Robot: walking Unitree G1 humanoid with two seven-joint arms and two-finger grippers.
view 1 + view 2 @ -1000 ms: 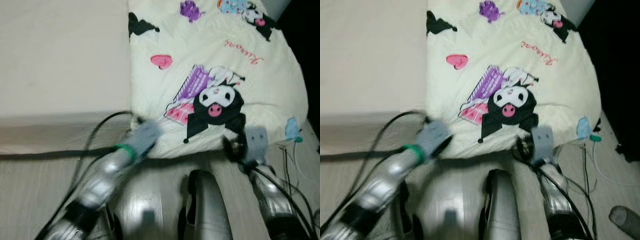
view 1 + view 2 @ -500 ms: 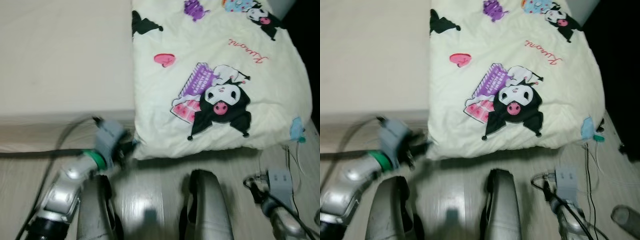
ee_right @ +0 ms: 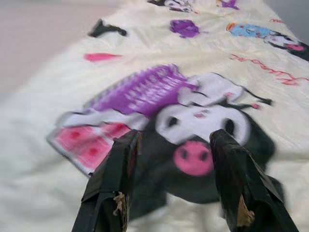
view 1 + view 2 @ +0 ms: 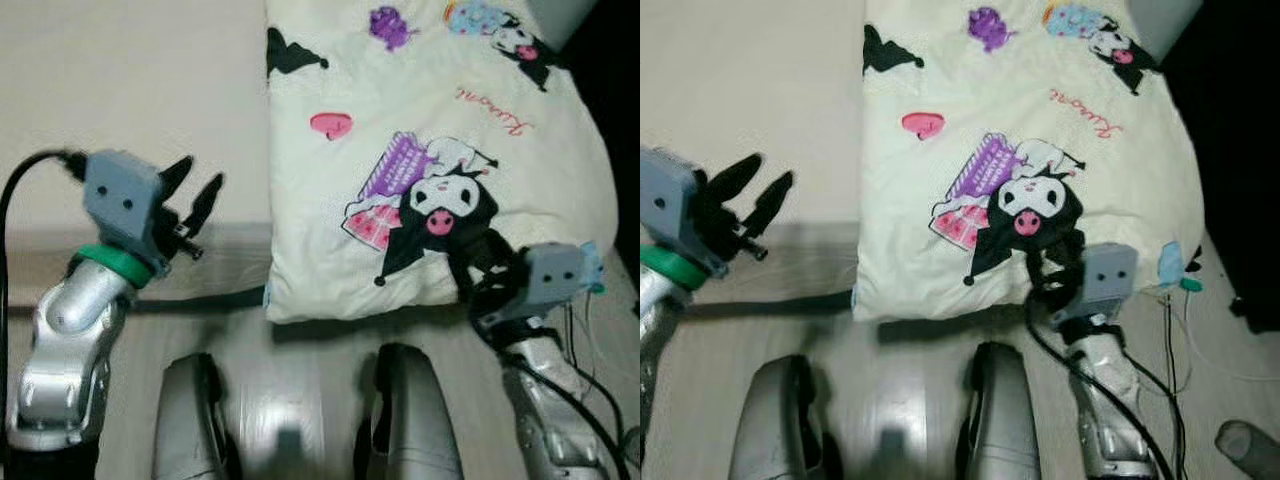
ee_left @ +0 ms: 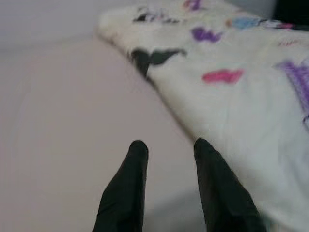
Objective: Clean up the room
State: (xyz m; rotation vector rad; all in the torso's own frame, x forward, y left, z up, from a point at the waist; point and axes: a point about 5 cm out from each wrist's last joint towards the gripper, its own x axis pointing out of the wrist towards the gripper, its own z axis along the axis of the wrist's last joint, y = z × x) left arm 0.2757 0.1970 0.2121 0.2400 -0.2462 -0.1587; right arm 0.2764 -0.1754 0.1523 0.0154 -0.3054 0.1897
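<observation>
Cartoon-print blanket [image 4: 430,150] between two raised grippers

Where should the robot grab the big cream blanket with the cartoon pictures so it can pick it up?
Probably the cream cartoon-print blanket is best gripped at its near edge, which hangs over the side of the beige mattress. That folded edge is thin enough to pinch. The open right claw already hovers there, so come in from the robot's side.

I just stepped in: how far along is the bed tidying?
The cartoon-print blanket lies on the bed, its near edge hanging over the side. The left gripper hovers open over bare mattress; the right gripper is open at the blanket's near edge. The blanket already looks flat and straight.
</observation>
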